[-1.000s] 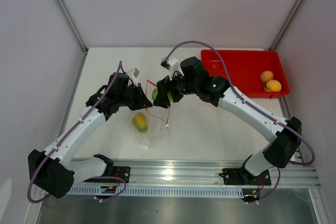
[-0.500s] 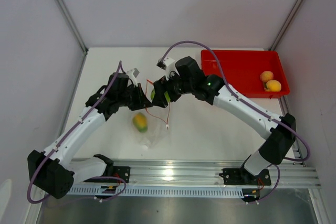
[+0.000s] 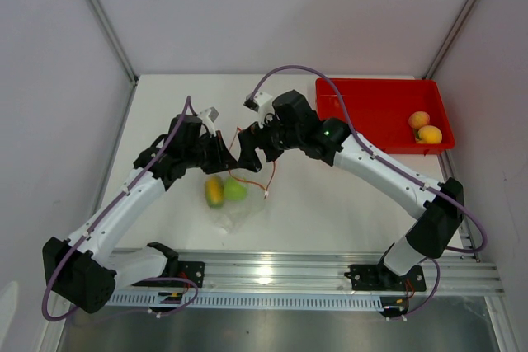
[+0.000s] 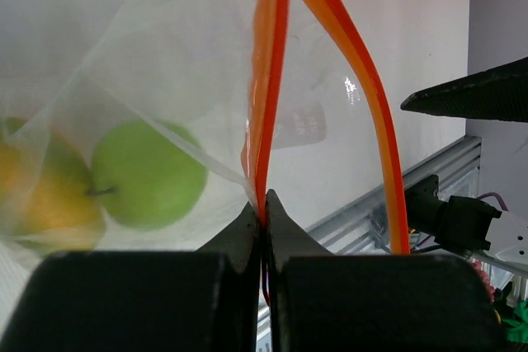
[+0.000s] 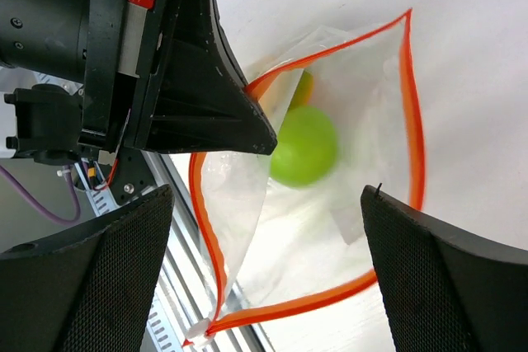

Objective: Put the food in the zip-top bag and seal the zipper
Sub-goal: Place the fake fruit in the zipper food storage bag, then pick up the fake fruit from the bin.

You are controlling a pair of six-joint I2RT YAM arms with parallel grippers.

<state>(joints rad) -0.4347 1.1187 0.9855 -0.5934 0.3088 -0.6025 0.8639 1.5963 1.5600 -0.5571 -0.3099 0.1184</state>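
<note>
Presently I logged: bag (image 5: 371, 171), judged floppy, slippery; left gripper (image 4: 262, 204) clamped on its stiffer zipper (image 4: 268, 80), likely surest hold; right gripper (image 5: 264, 220) gaped empty above bag, apple (image 5: 304, 146) inside.

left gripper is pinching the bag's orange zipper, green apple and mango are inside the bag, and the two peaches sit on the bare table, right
Not quite: the two peaches lie in the red tray, not on the table, as the top external view shows. The rest holds: the left gripper is pinching the zipper, and the green apple and mango are inside the bag.
</note>
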